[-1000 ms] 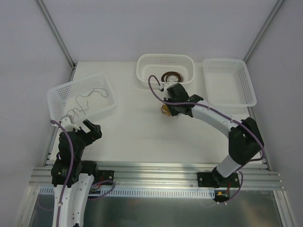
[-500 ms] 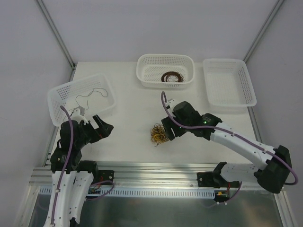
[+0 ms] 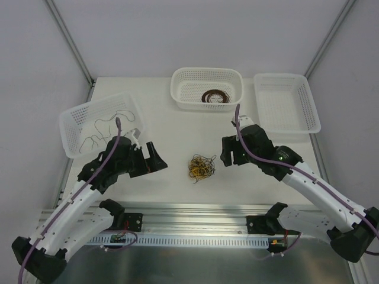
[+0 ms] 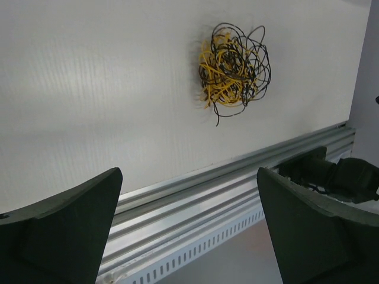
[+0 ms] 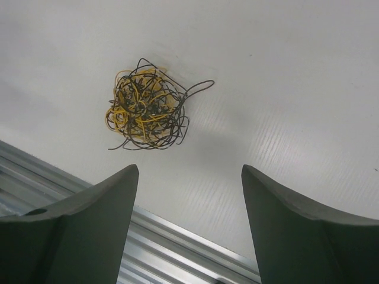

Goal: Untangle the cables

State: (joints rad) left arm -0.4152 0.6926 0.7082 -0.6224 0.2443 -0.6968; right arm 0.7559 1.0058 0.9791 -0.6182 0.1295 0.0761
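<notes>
Cables [image 4: 234,74]: thin wiry strands, yellow and black jackets, smooth with a slight sheen. Table [image 4: 89,89]: white, matt, with a fine ribbed grain visible close up. Rail [image 4: 237,183]: bare extruded aluminium, satin finish, soft highlights. Left basket [image 3: 71,118], middle basket [image 3: 177,89], right basket [image 3: 314,112]: white perforated plastic, semi-gloss. Left gripper [image 4: 188,171] and right gripper [image 5: 189,168]: black plastic, matt, faintly grainy. Left arm [image 3: 77,207] and right arm [image 3: 320,189]: white plastic shells, smooth, glossy. Panel [image 3: 195,263] below the rail: sheet metal, reflective.
</notes>
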